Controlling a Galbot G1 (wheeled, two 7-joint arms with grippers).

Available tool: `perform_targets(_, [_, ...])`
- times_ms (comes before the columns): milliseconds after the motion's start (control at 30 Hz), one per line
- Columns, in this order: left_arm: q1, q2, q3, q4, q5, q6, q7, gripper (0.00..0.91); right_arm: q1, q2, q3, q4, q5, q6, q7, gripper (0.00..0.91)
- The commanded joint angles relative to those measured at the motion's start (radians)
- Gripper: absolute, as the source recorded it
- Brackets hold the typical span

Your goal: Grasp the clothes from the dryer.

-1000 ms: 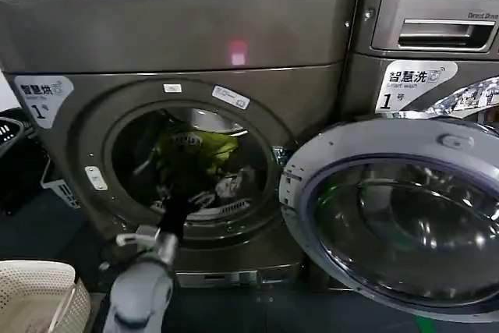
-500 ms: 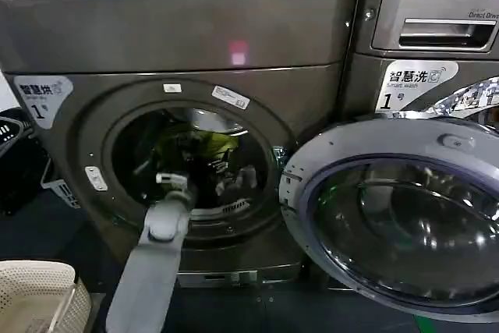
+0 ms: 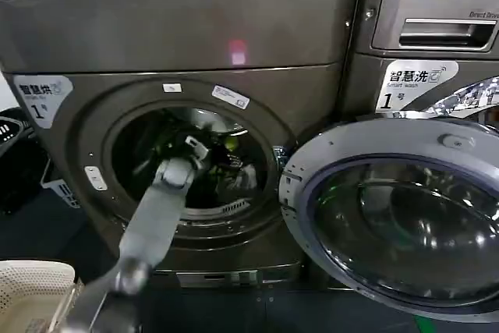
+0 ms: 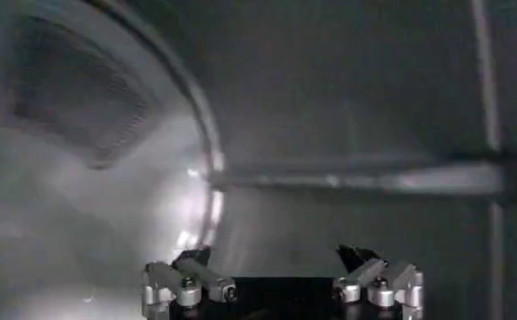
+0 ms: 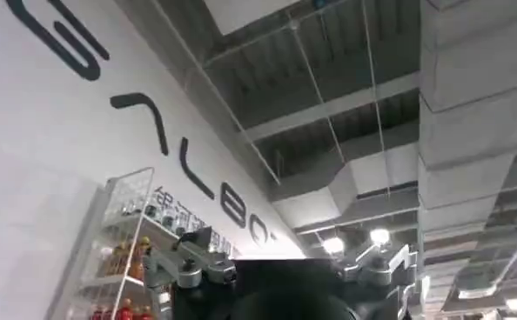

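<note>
One arm works: the left claw [image 3: 209, 148], fingers spread, is inside the dryer [image 3: 179, 52] drum, yellow-green clothes [image 3: 231, 144] at its three o'clock.

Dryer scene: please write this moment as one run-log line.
left tool: inside dryer drum, open, nothing held | clothes: in drum | right tool: parked, pointing at ceiling

A second machine, LG-branded [image 3: 437, 29] with a drawer handle, stands against the right side of the front-loader. The floor [image 3: 47, 232] is dark. A pale woven basket [image 3: 35, 294] sits at the lower left corner, with a white crate [image 3: 58, 189] behind it. Overhead, a bare concrete ceiling [image 5: 467, 104] carries ducts and lit lamps [image 5: 379, 236]; a white wall [image 5: 58, 130] bears large dark lettering above a wire shelf of bottles [image 5: 119, 261].
</note>
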Motion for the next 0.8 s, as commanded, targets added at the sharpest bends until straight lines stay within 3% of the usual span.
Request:
perform_targets(33, [-0.236,-0.021,0.160,0.354,0.344,-0.109,0.270,0.907,0.008,0.000,-0.014,-0.002,-0.007,0.002,0.000,0.907])
perform_targets(433, [-0.338,-0.039,0.406,0.420,0.512,-0.155,0.342,0.907,0.011,0.007,-0.007,-0.018,-0.014,0.006,-0.003,0.907])
perform_targets(800, [-0.326,-0.092,0.453,0.467,0.521,-0.127,0.331,0.907,0.016,0.011,-0.013,-0.027,-0.026,0.010,-0.007,0.907])
